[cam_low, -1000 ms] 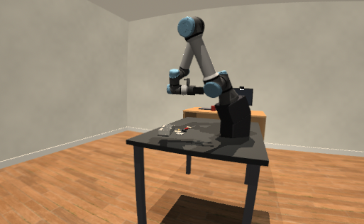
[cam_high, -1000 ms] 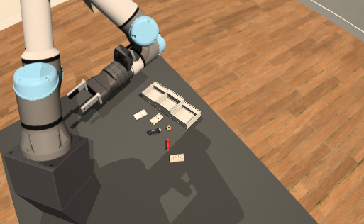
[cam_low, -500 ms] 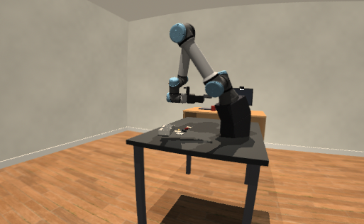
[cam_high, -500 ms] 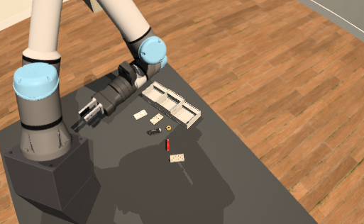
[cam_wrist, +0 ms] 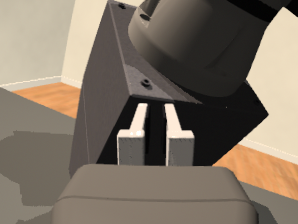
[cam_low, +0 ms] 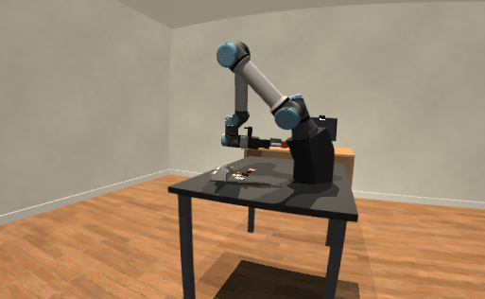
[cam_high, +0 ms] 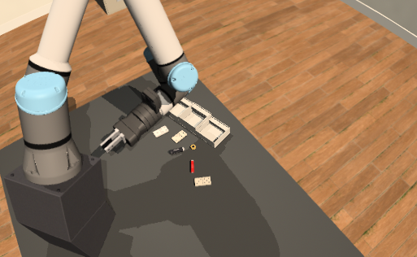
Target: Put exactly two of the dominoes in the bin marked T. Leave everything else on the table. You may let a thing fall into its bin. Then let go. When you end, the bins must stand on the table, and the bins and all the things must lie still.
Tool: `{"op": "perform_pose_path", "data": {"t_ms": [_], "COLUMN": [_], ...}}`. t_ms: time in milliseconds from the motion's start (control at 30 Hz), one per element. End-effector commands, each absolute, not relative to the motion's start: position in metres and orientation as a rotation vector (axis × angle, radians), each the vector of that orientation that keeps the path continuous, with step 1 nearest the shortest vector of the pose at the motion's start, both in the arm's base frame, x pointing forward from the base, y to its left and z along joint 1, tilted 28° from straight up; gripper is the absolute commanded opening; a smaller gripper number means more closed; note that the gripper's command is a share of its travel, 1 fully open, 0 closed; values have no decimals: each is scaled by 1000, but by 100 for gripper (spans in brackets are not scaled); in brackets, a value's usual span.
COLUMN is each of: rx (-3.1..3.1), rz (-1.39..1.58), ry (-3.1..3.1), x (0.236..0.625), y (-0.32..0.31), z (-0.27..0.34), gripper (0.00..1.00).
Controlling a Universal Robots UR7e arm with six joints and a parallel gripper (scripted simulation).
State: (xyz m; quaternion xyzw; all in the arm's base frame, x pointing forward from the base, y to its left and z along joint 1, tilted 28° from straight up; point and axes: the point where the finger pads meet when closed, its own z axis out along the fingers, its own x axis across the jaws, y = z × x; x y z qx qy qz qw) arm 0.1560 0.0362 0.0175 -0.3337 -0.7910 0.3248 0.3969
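Observation:
Three cream dominoes lie on the dark table: one [cam_high: 160,131] and a second [cam_high: 179,137] just in front of the bins, and a third [cam_high: 202,180] nearer the front. A row of three cream bins [cam_high: 200,121] stands at the table's far edge; I cannot read their marks. My gripper [cam_high: 110,143] is held level above the table, pointing at the robot's base and well left of the dominoes. In the wrist view its fingers stand close together with nothing between them. It also shows in the exterior view [cam_low: 276,141].
A black bolt-like part [cam_high: 176,150], a small gold nut [cam_high: 193,146] and a red part [cam_high: 192,166] lie between the dominoes. The robot's base block [cam_high: 58,195] stands at the table's left, close to the fingertips.

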Motion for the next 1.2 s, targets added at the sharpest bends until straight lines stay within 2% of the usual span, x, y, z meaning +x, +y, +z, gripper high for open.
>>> {"op": "perform_pose_path", "data": {"t_ms": [0,400,467,600,667,800,900,1000,1167], "rx": [-985,-1256,-1303,-1392,-1437,-1513,-1574,-1636,-1736], "rz": [685,390,336,228,174,76,-3,-90,-230], "ry": [-2030,-2076,-2087,-2098,-2109,-2119,-2133,-2140,-2161], "x": [165,186,202,206,223,230,254,255,281], "y": [47,58,62,63,64,65,63,63,58], "z": [14,11,11,11,14,15,21,21,32], "gripper": [31,31,31,31,31,31,31,31,31]}}
